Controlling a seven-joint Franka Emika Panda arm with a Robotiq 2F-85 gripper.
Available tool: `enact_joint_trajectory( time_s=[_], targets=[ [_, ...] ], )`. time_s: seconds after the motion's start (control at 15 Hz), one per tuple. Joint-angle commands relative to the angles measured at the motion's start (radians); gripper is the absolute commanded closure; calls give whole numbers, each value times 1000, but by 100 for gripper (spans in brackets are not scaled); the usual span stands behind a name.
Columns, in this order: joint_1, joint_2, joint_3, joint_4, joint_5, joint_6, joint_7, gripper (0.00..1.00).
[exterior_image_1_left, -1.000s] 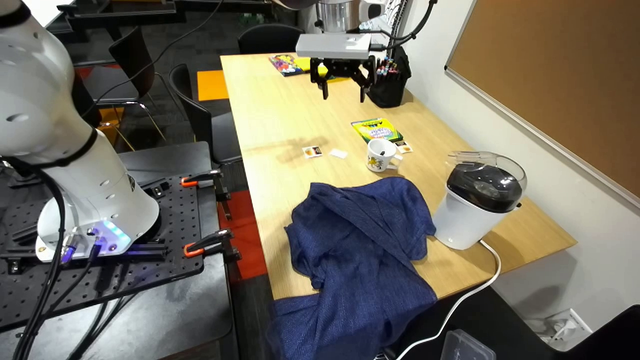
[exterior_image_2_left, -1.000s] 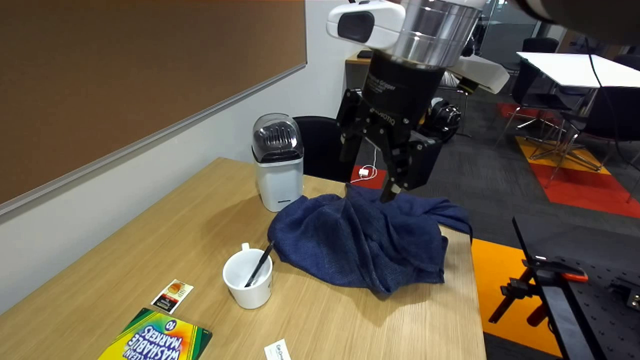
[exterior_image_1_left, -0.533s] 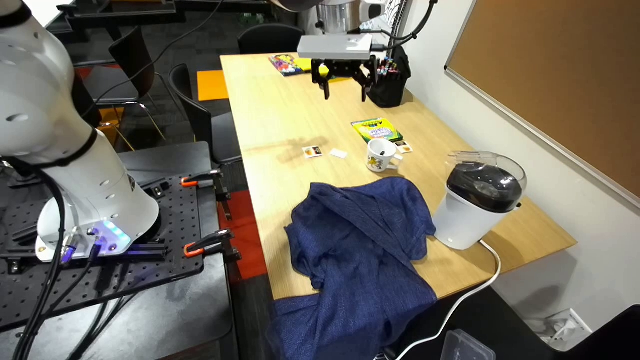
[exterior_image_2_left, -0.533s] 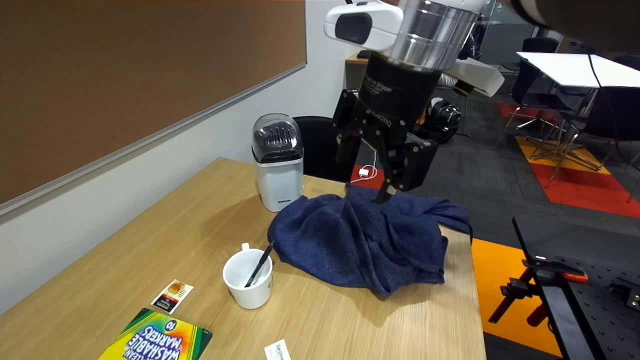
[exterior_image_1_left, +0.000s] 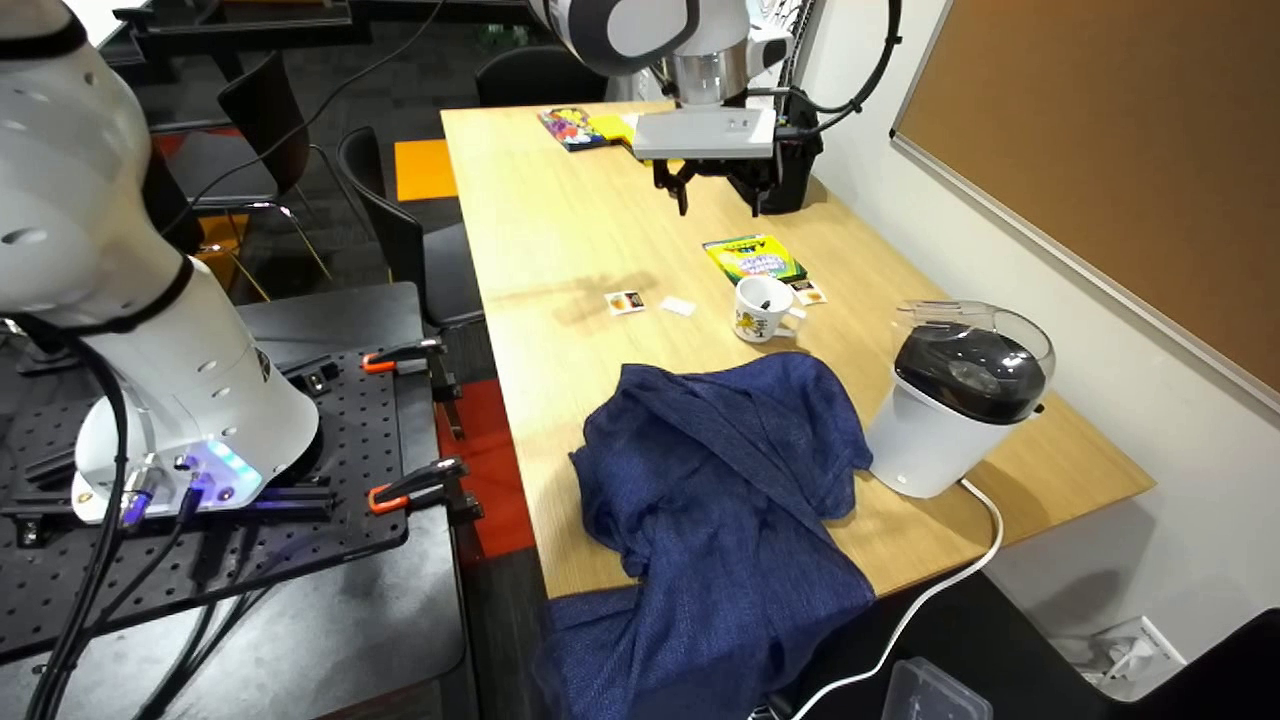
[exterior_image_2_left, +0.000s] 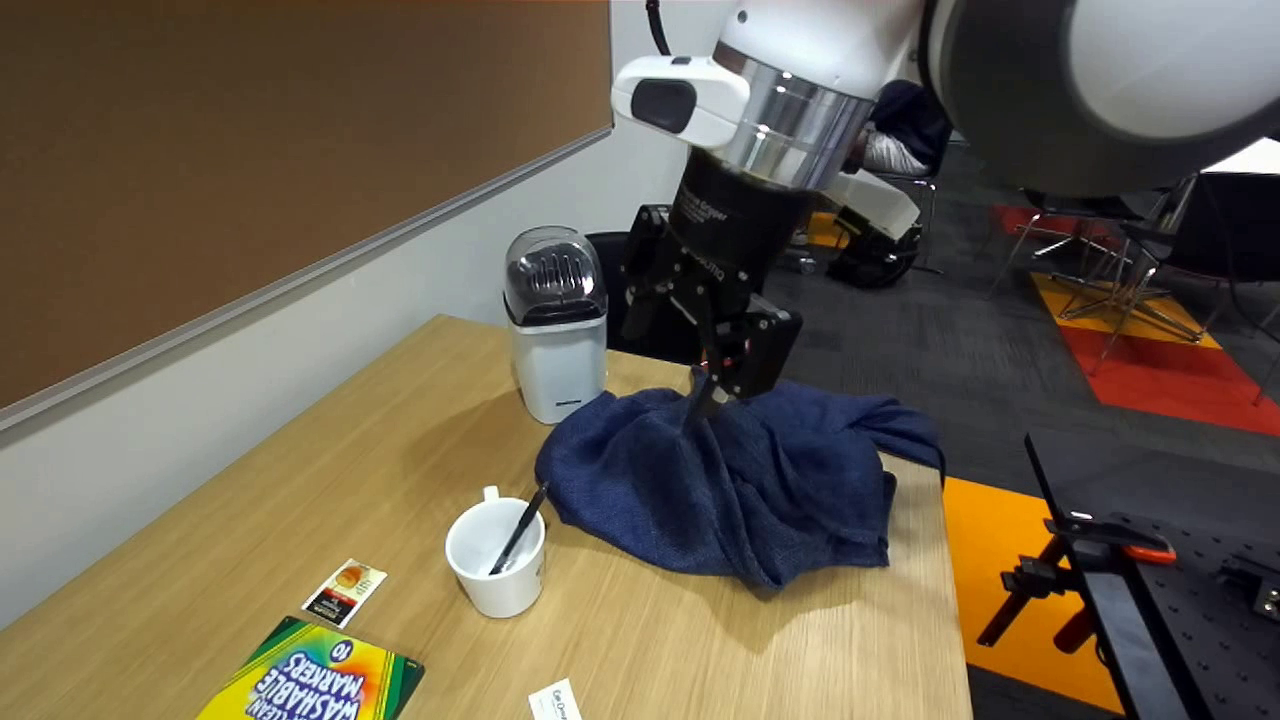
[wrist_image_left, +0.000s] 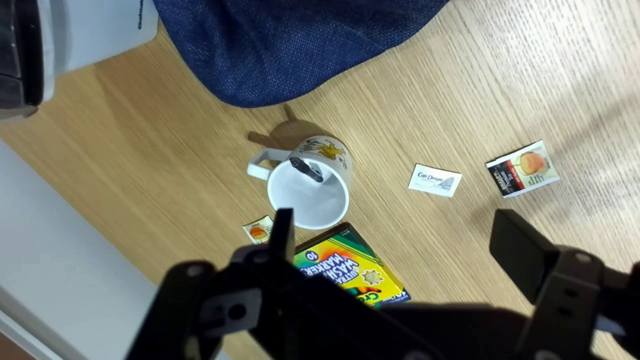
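Observation:
My gripper (exterior_image_1_left: 719, 212) hangs in the air above the wooden table, jaws wide apart with nothing between them. Through the wrist view its fingers (wrist_image_left: 522, 255) frame a yellow-green marker box (wrist_image_left: 350, 267) and bare wood. Just beyond the fingertip on the left stands a white mug (wrist_image_left: 320, 200) with a dark pen (wrist_image_left: 306, 169) leaning inside it. A small white packet (wrist_image_left: 435, 180) and a tea packet (wrist_image_left: 523, 169) lie flat to the mug's right. Another packet (wrist_image_left: 257, 229) is partly hidden by the left finger. A crumpled navy cloth (exterior_image_2_left: 720, 490) lies past the mug.
A white popcorn maker (exterior_image_1_left: 940, 430) with a clear-and-black top stands beside the cloth, its white cord (exterior_image_1_left: 930, 600) hanging off the table. A black bag (exterior_image_1_left: 795, 170) sits at the wall behind the gripper. Colourful packs (exterior_image_1_left: 575, 130) lie at the far end.
The gripper has come lower, shifting rightward in one exterior picture and leftward in its counterpart. It stays open. Mug, packets, box and cloth have not moved.

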Motion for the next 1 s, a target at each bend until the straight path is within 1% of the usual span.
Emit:
enact_joint_trajectory(
  time_s=[0.0,0.13,0.4,0.53,0.93],
  targets=[
    [-50,89,46,101,66,-28,-87,0],
    [-70,135,64,143,64,-28,-118,0],
    [-99,230,88,234,34,-32,-111,0],
    [-110,271,99,276,31,-54,-96,0],
    [-151,386,142,377,37,-104,-110,0]
  ],
)
